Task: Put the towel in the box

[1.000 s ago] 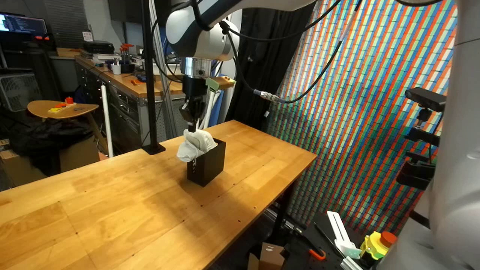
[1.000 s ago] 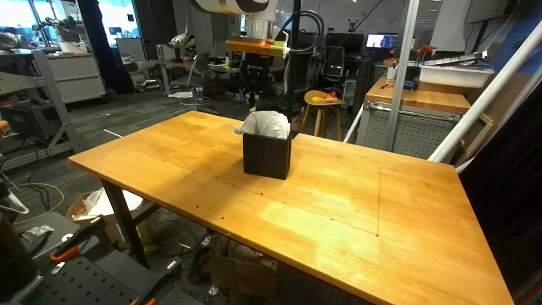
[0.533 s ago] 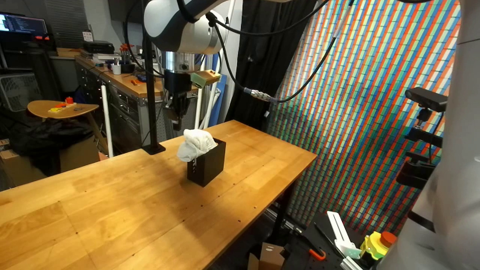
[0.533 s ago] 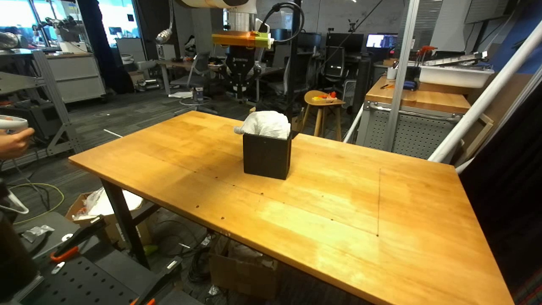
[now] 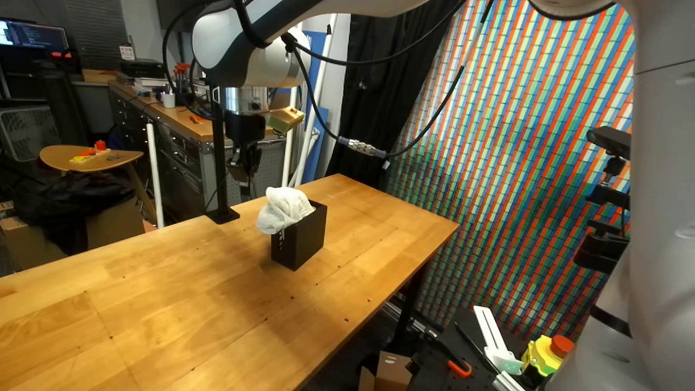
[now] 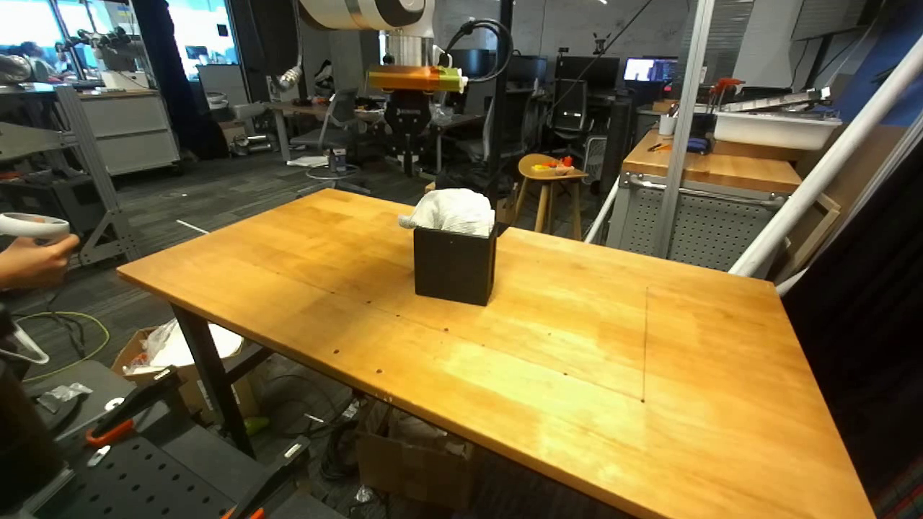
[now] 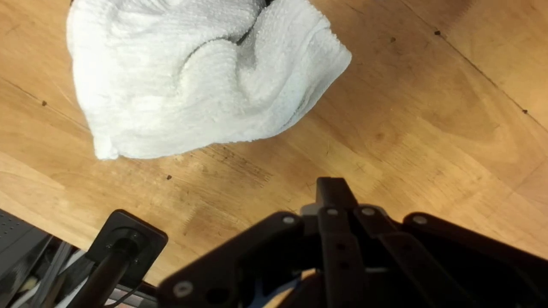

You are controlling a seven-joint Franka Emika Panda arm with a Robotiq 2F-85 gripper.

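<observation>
Honey-brown wooden desk (image 5: 163, 304) spread well beyond the black cuboid box (image 6: 454, 267); from it bulged a rumpled white cloth towel (image 6: 451, 211), long axis toward its drooping end. Apart, the black gripper (image 7: 335, 188) was pressed together.

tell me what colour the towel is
The towel is white, seen best in the wrist view.

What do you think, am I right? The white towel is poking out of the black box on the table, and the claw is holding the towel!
Not quite: the claw isn't holding the towel. The wrist view shows the claw shut, apart from the towel. You're right that the white towel pokes out of the black box on the table.
</observation>
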